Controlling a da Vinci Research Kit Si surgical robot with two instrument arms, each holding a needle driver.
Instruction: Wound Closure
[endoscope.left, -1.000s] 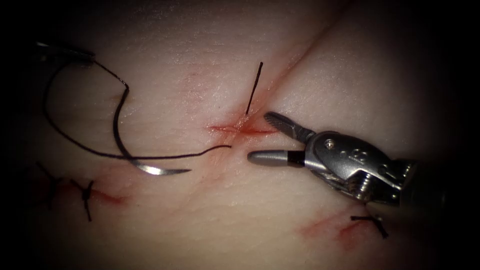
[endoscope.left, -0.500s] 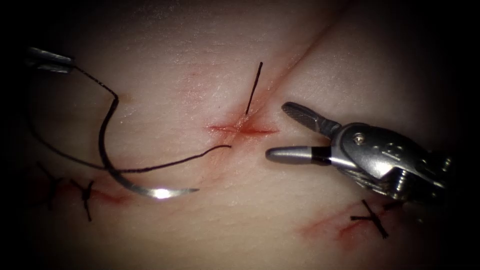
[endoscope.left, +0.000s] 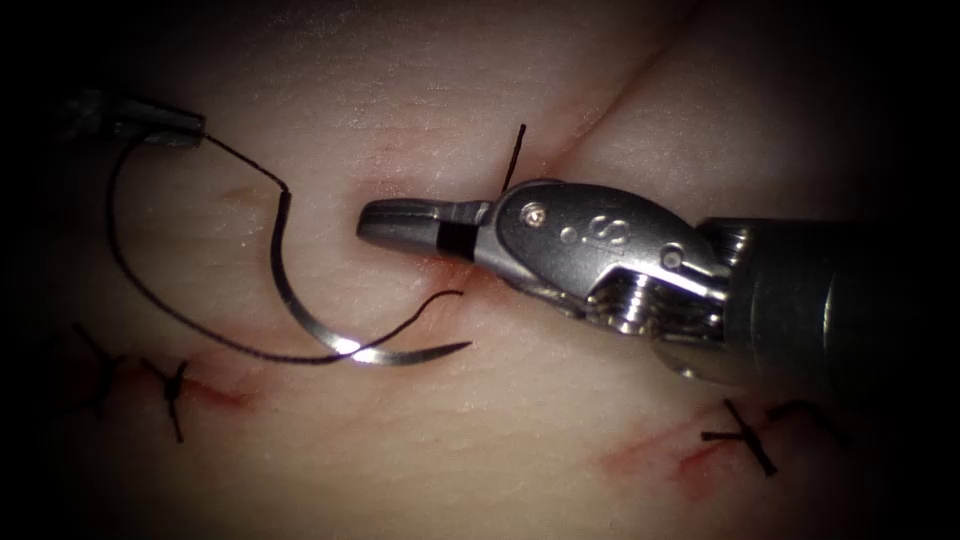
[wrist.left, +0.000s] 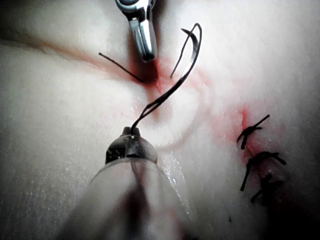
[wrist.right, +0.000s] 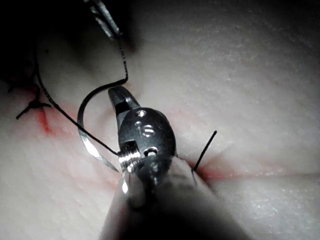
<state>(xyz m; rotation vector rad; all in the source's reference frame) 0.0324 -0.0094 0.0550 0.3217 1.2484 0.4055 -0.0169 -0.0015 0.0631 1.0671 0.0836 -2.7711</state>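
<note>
Two tools work over pale tissue (endoscope.left: 420, 470), which is moist and glistening, with darkness all around its lit centre. The cut (endoscope.left: 620, 100) runs as a crease from upper right down to a red patch of fluid (endoscope.left: 480, 275) at mid-frame. One short thread end (endoscope.left: 512, 160) stands up from that spot. Several finished knots are on the surface: two at lower left (endoscope.left: 172, 392), two at lower right (endoscope.left: 742, 438), each beside a reddish streak.

Left tool (endoscope.left: 150, 124) sits at the far left edge, jaws closed on the thread (endoscope.left: 240, 160) just short of the needle's (endoscope.left: 330, 335) blunt end. The needle hangs by its thread above the tissue, left of the cut, not in it, its point toward the right. A long loop of thread trails from the left tool under the needle and ends near the red patch.

Right tool (endoscope.left: 400, 222) lies across the red patch, tip pointing left, just above the needle's curve. Its jaws look closed and hold nothing.

Compared with one second ago: the right tool then stood to the right of the red patch with jaws wide apart; it has since crossed leftward over the patch and the jaws have come together. The needle has shifted right and slightly down, its point now nearer the patch. The left tool has moved a little, still gripping thread. Knots and standing thread end are unchanged.
</note>
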